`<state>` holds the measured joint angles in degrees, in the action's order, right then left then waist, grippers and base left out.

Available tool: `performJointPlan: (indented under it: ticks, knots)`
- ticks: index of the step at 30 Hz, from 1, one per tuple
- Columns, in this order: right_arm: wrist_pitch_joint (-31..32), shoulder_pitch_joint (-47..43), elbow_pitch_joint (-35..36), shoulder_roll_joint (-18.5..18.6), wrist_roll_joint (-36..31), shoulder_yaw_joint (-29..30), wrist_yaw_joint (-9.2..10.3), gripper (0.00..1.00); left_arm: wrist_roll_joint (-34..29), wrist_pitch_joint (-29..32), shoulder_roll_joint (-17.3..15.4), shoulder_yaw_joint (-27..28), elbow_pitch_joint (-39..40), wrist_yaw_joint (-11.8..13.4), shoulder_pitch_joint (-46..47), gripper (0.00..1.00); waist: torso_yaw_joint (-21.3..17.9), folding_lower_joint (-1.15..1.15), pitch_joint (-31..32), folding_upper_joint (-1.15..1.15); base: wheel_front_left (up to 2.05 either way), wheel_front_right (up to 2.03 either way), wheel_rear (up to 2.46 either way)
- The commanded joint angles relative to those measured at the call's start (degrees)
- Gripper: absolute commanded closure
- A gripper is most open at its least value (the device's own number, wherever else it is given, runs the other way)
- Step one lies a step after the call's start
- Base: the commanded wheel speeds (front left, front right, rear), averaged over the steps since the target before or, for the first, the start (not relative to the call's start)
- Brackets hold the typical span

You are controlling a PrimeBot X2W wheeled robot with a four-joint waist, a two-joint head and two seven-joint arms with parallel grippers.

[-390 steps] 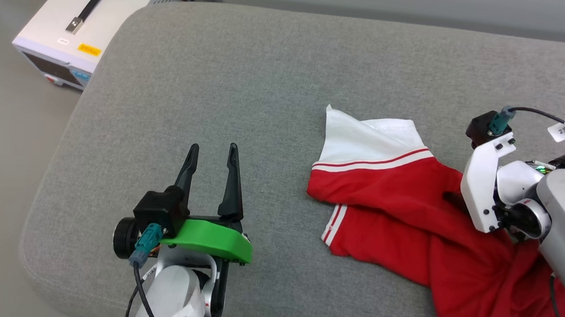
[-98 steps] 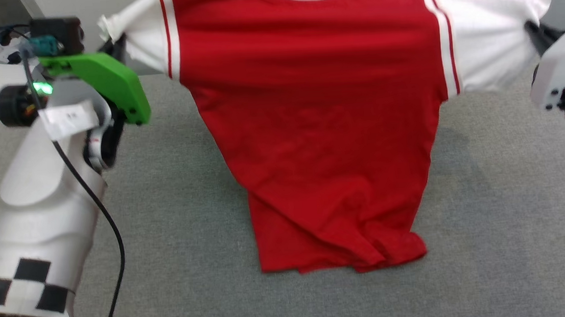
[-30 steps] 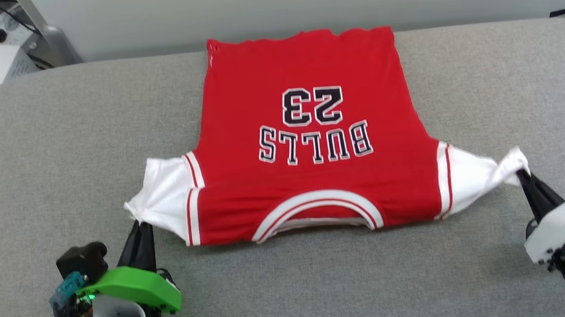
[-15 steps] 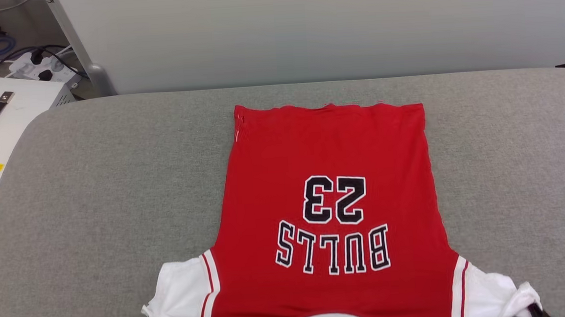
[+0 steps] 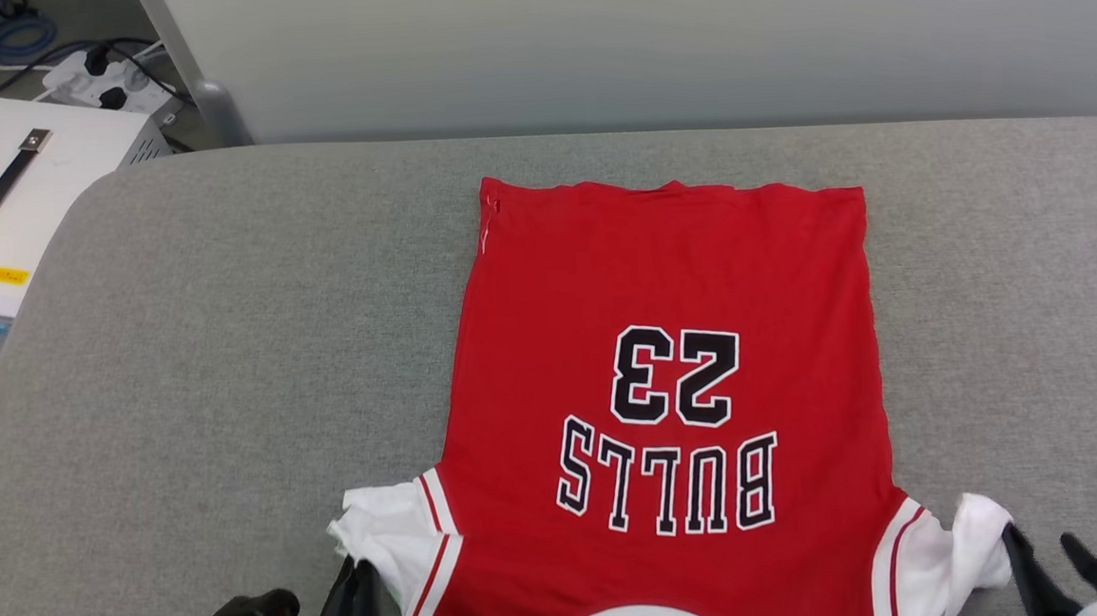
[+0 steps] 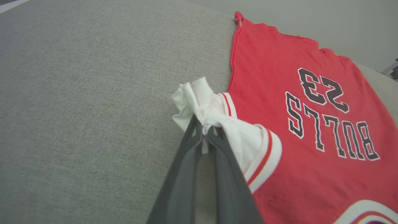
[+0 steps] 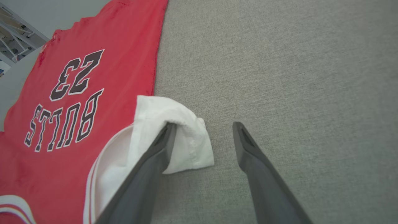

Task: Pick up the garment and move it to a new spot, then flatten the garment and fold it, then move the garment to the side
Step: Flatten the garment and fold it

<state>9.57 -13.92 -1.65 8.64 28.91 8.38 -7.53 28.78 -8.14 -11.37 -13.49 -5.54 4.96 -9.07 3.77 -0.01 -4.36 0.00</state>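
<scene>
The red jersey-style T-shirt (image 5: 671, 281) with white short sleeves and a black "23" lies spread flat, print side up, on the grey fabric cushion (image 5: 225, 318), its hem toward the far edge and its collar toward the robot. The left gripper (image 6: 203, 126) pinches one bunched white sleeve between closed fingers. The right gripper (image 7: 204, 124) has its fingers spread apart, one resting against the other sleeve, gripping nothing

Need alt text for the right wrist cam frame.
The right gripper stands open, its two dark fingers spread, one touching the bunched white sleeve of a red jersey T-shirt printed with a black 23 and BULLS. The shirt lies flat on a grey fabric cushion.
</scene>
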Motion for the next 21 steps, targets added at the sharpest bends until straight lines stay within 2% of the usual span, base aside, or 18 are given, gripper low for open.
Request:
performJointPlan:
  ticks: [1,4,9,14,21]
  knots:
    - [-0.41,2.75,0.61,1.00,-0.09,0.84,0.04,0.00,-0.88,-0.66,0.58,-0.45,0.64,-0.29,1.89,1.00,1.21,0.01,-1.68,0.00,0.00,0.00,0.00]
    - [-0.07,8.18,-0.37,2.75,-0.10,2.84,0.04,0.00,-1.65,-1.49,1.32,-1.27,1.62,-0.21,3.72,1.00,2.04,0.01,-3.58,0.00,0.00,0.00,0.00]
    - [2.40,19.11,-6.55,6.93,0.31,3.61,0.04,0.00,-2.82,-2.20,2.34,-2.85,3.00,-0.52,6.94,1.00,4.15,0.01,-7.30,0.00,0.00,0.00,0.00]
    - [7.70,33.09,-15.23,11.66,0.37,-0.37,0.04,0.00,-3.92,-2.78,3.67,-4.67,4.67,-0.86,10.36,1.00,6.50,0.01,-11.45,0.00,0.00,0.00,0.00]
    - [17.35,49.89,-28.32,15.95,1.29,-6.32,0.04,0.00,-4.55,-3.73,5.20,-6.78,5.76,-1.71,14.34,1.00,9.93,0.01,-16.40,0.00,0.00,0.00,0.00]
